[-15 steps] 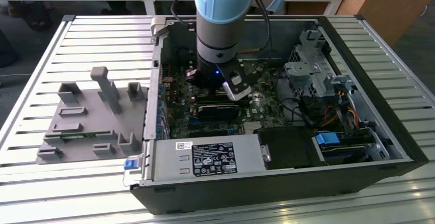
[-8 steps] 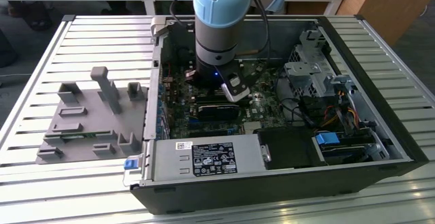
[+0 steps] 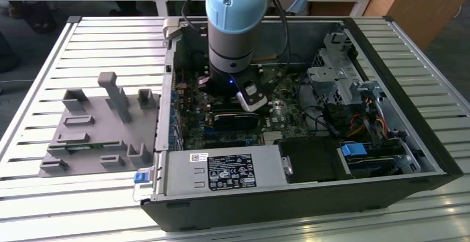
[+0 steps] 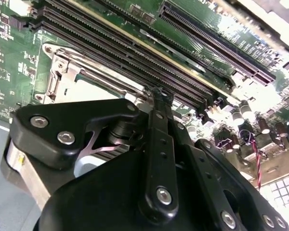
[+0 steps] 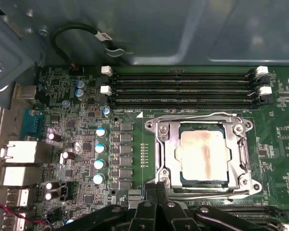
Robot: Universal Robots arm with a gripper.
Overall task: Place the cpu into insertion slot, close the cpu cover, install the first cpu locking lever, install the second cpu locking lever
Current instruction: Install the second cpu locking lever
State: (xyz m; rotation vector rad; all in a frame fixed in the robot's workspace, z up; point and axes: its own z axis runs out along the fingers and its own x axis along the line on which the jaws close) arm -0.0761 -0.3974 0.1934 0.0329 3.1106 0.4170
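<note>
We see the cpu (image 5: 204,156) already seated in the insertion slot (image 5: 167,156) with the cpu cover (image 5: 204,126) seemingly down around it, just beyond the hand (image 5: 156,192), whose fingertips (image 5: 162,190) look pressed together, empty.

The arm (image 3: 233,22) is wearing pale blue caps over grey tube, while the black pincer (image 4: 156,96) is showing silver screws.
</note>
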